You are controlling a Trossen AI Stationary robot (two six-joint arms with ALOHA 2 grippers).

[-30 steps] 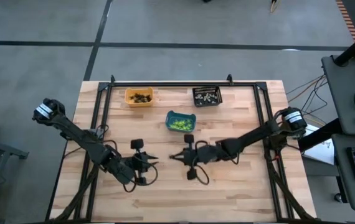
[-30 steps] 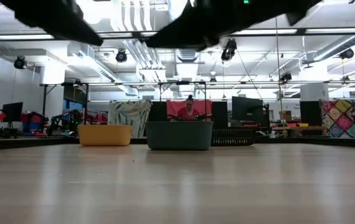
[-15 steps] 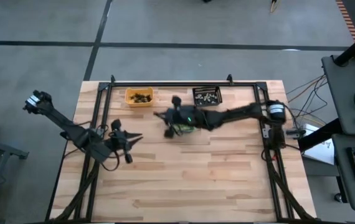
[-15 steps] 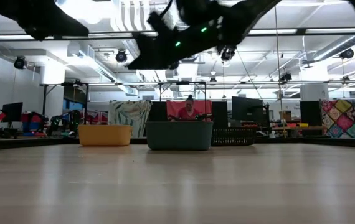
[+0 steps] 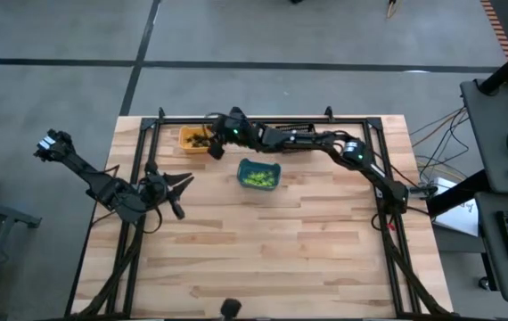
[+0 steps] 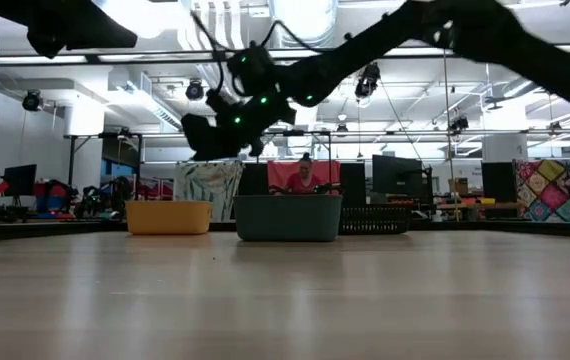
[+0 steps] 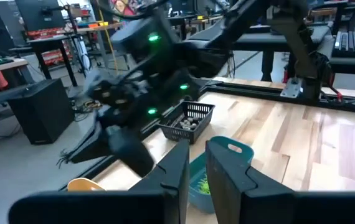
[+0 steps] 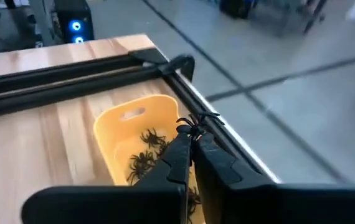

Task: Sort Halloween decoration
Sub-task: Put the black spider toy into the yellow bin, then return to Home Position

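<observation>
I had the right pincer (image 8: 190, 144) stretched to the upper left of the high view, above the orange bin (image 5: 198, 139). It was clamped on a black spider (image 8: 193, 126), whose legs stuck out past the fingertips. I judged the spot deliberate: other black spiders (image 8: 146, 152) already lay in that bin, so a release there would keep the dark ones together.

The lime green trinkets (image 5: 256, 179) sat in the teal bin (image 5: 259, 174) at the centre of the high view. The pale ones (image 7: 187, 123) were in the black mesh basket (image 7: 188, 119), mostly hidden under the right arm from above.

The left pincer (image 5: 183, 181) waited at the left of the desk (image 5: 263, 250), well apart from the bins. Its fingers (image 7: 177, 171) were drawn narrow with only a slim gap, and I saw nothing between them. I saw no loose trinkets on the desk's open boards.
</observation>
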